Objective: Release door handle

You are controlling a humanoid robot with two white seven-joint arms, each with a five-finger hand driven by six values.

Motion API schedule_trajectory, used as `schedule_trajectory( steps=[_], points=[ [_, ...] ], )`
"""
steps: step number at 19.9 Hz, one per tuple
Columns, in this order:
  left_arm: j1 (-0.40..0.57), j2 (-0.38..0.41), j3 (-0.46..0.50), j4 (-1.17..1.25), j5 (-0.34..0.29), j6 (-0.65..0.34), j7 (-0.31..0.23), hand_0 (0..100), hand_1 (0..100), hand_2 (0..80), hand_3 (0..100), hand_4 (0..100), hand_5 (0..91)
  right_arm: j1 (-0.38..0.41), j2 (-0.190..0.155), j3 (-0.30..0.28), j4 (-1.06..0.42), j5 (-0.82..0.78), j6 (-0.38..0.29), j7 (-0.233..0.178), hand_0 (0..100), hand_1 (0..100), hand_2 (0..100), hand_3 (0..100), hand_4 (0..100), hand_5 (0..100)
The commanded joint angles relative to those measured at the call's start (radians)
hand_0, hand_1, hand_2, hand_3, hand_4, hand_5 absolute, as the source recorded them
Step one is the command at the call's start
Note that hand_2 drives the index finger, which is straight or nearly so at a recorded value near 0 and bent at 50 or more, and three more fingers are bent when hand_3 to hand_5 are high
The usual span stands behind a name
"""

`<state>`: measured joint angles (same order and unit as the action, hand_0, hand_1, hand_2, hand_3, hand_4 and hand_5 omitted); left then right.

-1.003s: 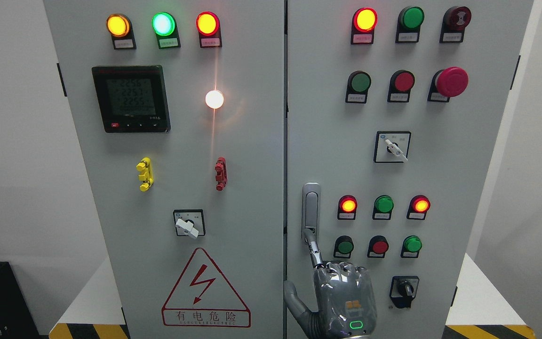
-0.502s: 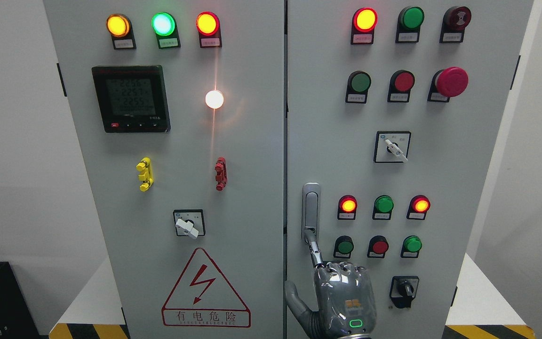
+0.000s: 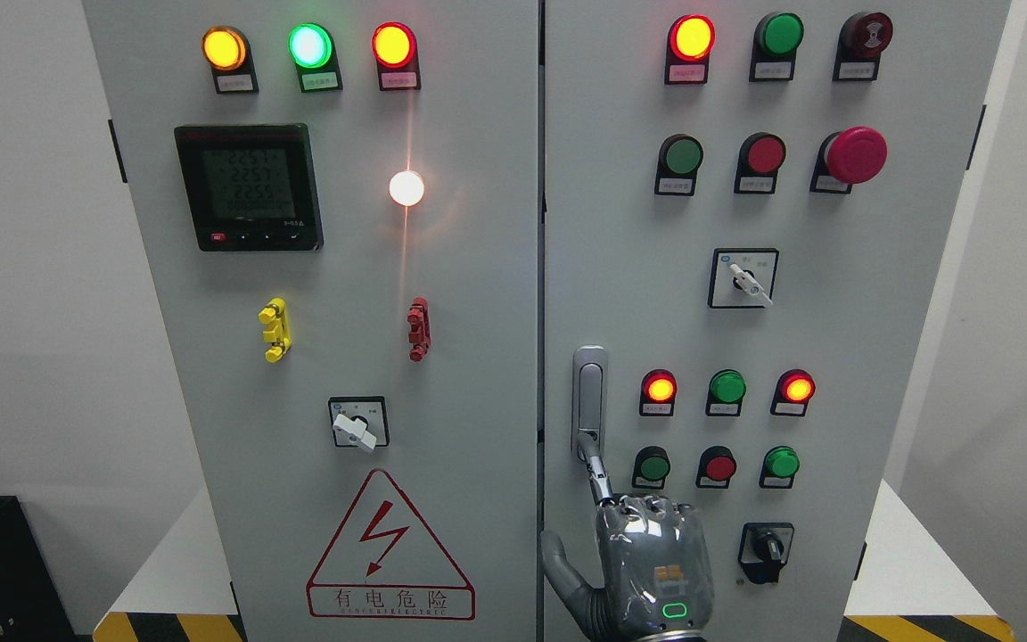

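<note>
Where the grey control cabinet (image 3: 478,294) splits into two doors, the door handle (image 3: 588,392) stands upright on the right door (image 3: 620,223), just beside the central seam and below mid-height. Left of the handle, across the seam, is the left door (image 3: 353,267). It carries a red-bordered lightning warning triangle (image 3: 389,548) lower than the handle and a black digital meter (image 3: 248,187) well above and far to the handle's left.

Directly below the handle, the right robot hand (image 3: 652,566) comes up from the bottom edge with its grey back to the camera and its thumb (image 3: 560,562) out toward the seam. Its index finger (image 3: 598,477) stretches up and slightly left, and its tip touches the handle's lower end. The other fingers are curled in at the knuckles. This one-finger contact is its only hold on the handle, and nothing else is in the hand.

Up and to the right of the handle are a red mushroom button (image 3: 857,154) and, nearer, a white-levered selector switch (image 3: 743,278). Just right of the handle are three round lamps, the closest one (image 3: 660,389) glowing red. Below that row are three smaller buttons, with a green one (image 3: 654,466) nearest the extended finger. A black knob switch (image 3: 765,551) sits low, right of the hand.
</note>
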<state>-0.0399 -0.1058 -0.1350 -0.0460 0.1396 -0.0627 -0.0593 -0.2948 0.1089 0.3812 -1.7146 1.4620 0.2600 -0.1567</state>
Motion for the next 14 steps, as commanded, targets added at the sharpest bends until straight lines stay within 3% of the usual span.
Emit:
schedule_trajectory(
  steps=[1, 14],
  points=[
    [0.000, 0.000, 0.000, 0.000, 0.000, 0.000, -0.001, 12, 56, 0.0, 0, 0, 0.0, -0.001, 0.000, -0.002, 0.007, 0.000, 0.007, 0.002, 41, 35, 2, 100, 100, 100],
    [0.000, 0.000, 0.000, 0.000, 0.000, 0.000, -0.001, 12, 56, 0.0, 0, 0, 0.0, -0.004, 0.000, -0.002, 0.021, 0.000, 0.007, 0.003, 41, 35, 3, 100, 100, 100]
  ],
)
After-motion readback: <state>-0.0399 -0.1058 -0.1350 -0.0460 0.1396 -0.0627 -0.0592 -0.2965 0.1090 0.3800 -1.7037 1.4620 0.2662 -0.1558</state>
